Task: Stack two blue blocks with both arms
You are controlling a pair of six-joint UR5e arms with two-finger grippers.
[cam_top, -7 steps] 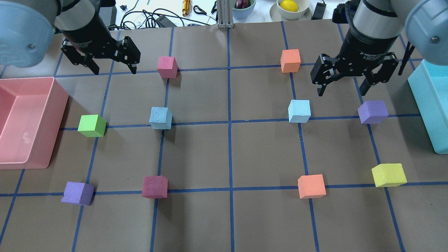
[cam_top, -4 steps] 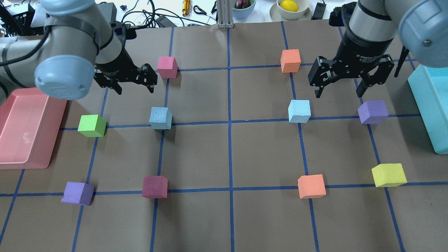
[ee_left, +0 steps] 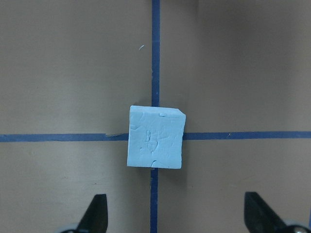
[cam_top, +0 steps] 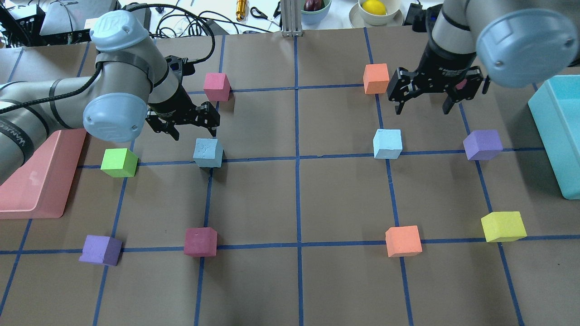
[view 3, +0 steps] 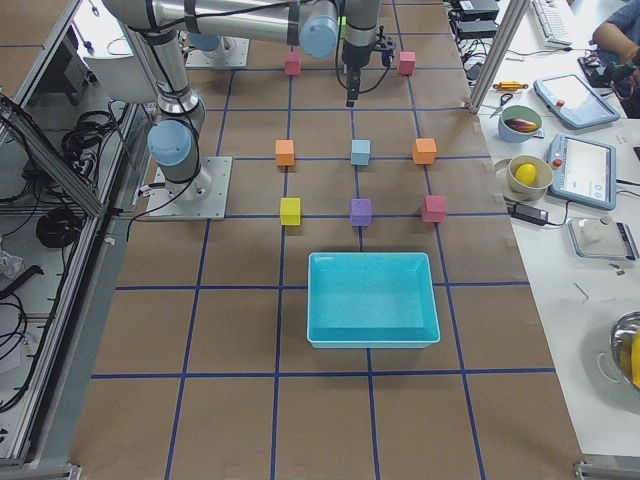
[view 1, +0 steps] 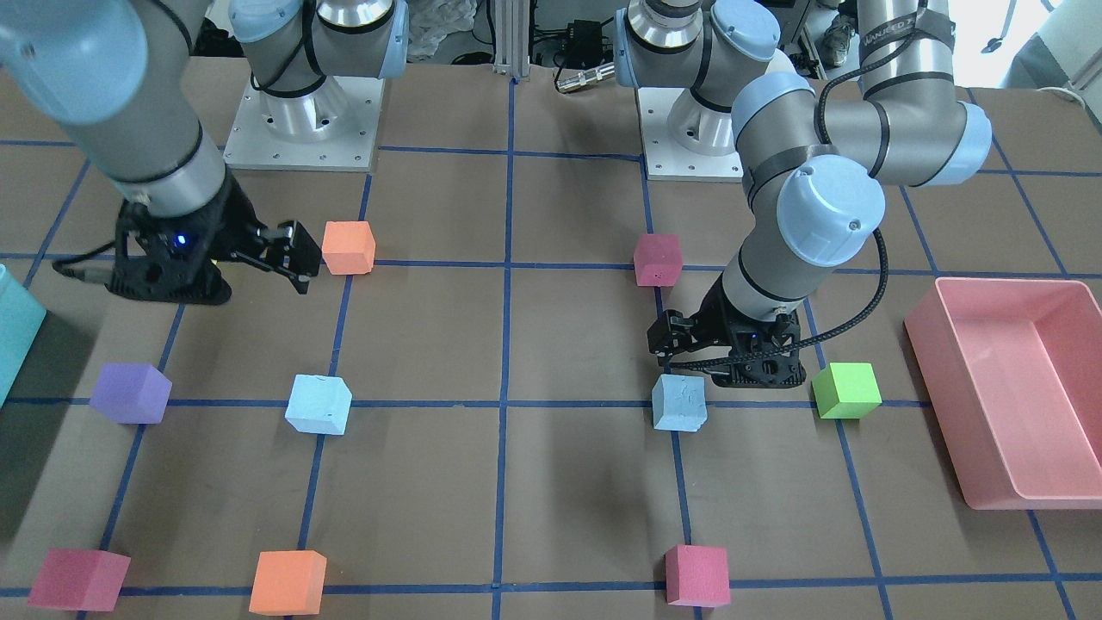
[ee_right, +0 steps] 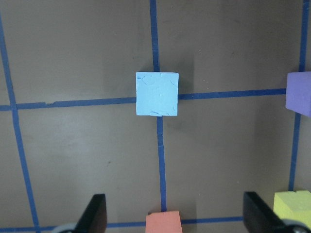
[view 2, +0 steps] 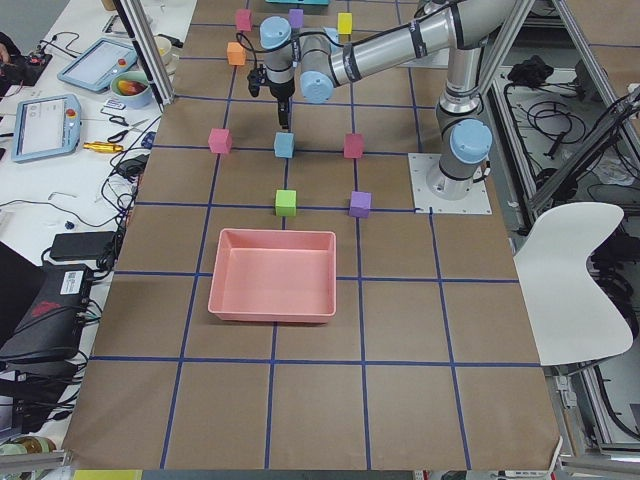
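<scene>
Two pale blue blocks rest on the brown table at tape crossings. The left blue block also shows in the left wrist view. My left gripper is open and empty, above and just behind this block. The right blue block also shows in the right wrist view. My right gripper is open and empty, behind this block and a little to its right, next to an orange cube.
A pink bin stands at the left edge and a teal bin at the right edge. A green cube, a pink cube, purple cubes, and maroon, orange and yellow cubes lie at other crossings.
My left gripper has swung right and forward, from near the table's back left to just behind the left blue block. My right gripper has shifted left, toward the orange cube. Both stayed open.
</scene>
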